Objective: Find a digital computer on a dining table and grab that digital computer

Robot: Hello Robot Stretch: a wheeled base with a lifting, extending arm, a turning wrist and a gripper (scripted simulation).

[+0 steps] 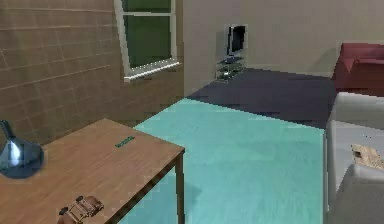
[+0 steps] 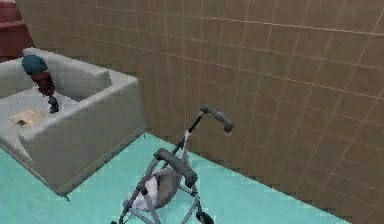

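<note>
Scanning fwd view L to R, you get: blue rounded obj (image 1: 18,155) at the left edge of the wooden table (image 1: 105,170), brown item (image 1: 80,210) at its near edge, small green flat thing (image 1: 124,142) toward its far side. Window (image 1: 148,35) behind, TV (image 1: 235,42) on a low stand (image 1: 231,70), red armchair (image 1: 360,65), pale sofa (image 1: 345,130) at right. Arm side view: grey sofa (image 2: 85,125) left, walker (image 2: 175,178) near centre. State of fingers: you can't tell. Location of computer: can't tell either.

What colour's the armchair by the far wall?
The armchair is dark red; the forward view shows it best.
</note>
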